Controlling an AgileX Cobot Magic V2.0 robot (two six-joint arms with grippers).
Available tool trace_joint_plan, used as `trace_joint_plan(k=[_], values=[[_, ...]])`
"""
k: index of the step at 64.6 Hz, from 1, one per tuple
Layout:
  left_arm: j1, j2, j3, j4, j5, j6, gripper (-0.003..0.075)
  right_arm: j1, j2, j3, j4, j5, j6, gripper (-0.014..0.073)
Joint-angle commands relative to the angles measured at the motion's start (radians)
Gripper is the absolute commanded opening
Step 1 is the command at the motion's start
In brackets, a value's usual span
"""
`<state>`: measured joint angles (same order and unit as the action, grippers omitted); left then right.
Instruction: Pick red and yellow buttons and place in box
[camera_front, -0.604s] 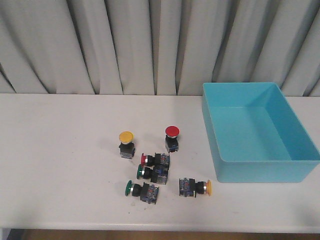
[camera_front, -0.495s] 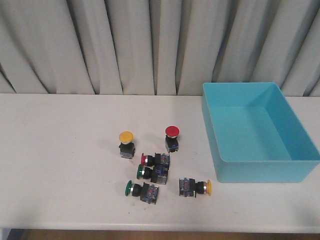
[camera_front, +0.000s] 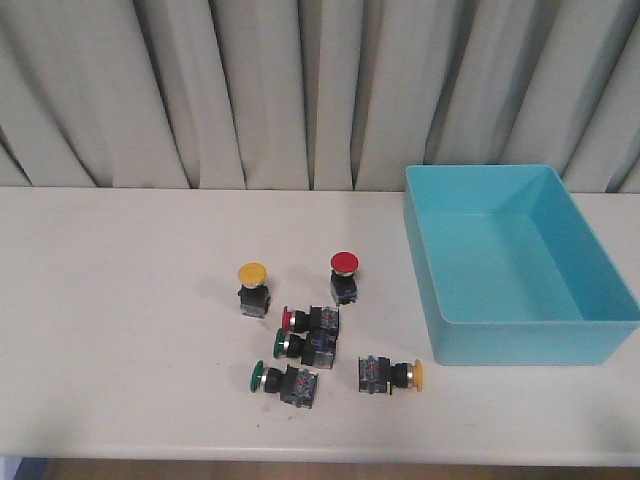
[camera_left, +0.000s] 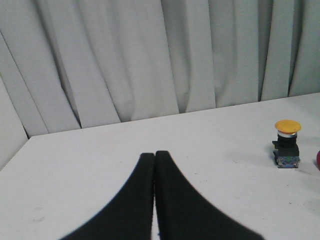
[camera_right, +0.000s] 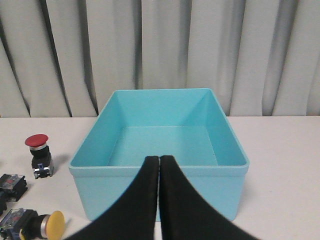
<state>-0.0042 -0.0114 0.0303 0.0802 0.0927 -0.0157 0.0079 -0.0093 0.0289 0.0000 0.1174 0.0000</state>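
In the front view a yellow button (camera_front: 252, 287) and a red button (camera_front: 344, 276) stand upright mid-table. A second red button (camera_front: 310, 320) and a second yellow button (camera_front: 390, 375) lie on their sides nearby. The light-blue box (camera_front: 520, 345) sits empty at the right. Neither gripper shows in the front view. My left gripper (camera_left: 154, 155) is shut and empty over bare table, the upright yellow button (camera_left: 287, 145) off to its side. My right gripper (camera_right: 159, 160) is shut and empty in front of the box (camera_right: 105, 185), with the upright red button (camera_right: 39, 154) and the lying yellow button (camera_right: 35, 225) beside it.
Two green-capped switches (camera_front: 303, 347) (camera_front: 284, 381) lie among the buttons. Grey curtains (camera_front: 300, 90) hang behind the table. The table's front edge (camera_front: 300, 462) runs just below the cluster.
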Motion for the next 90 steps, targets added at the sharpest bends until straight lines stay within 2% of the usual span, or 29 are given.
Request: trace_joint_plan(k=[1,12,27,43,51,65,82,90], values=[[-0.005,-0.014,0.045,0.0,-0.087,0.0,-0.0006,-0.006,-0.012,0.007,-0.009,-0.078,0.0,-0.0003],[-0.005,-0.014,0.045,-0.001,-0.093,-0.003,-0.0006,-0.006,-0.012,0.007,-0.008,-0.073,0.0,-0.0003],[-0.005,-0.014,0.012,-0.044,-0.109,-0.087,-0.0006,-0.006,-0.009,-0.007,-0.022,-0.079,0.0,-0.0003],[-0.005,0.057,-0.233,-0.044,-0.093,-0.087,-0.0006,-0.006,0.036,-0.212,-0.058,0.039,0.0,-0.0003],[-0.005,0.196,-0.412,-0.041,-0.009,-0.086,-0.0006,-0.006,0.143,-0.363,-0.089,0.124,0.0,-0.0003],[-0.005,0.492,-0.684,-0.034,0.235,-0.079,-0.0006,-0.006,0.404,-0.579,-0.074,0.249,0.006,-0.0003],[-0.005,0.721,-0.721,-0.034,0.442,-0.078,-0.0006,-0.006,0.62,-0.608,-0.075,0.355,0.005,-0.0003],[-0.005,0.789,-0.721,-0.034,0.489,-0.078,-0.0006,-0.006,0.677,-0.608,-0.075,0.36,0.005,-0.0003]])
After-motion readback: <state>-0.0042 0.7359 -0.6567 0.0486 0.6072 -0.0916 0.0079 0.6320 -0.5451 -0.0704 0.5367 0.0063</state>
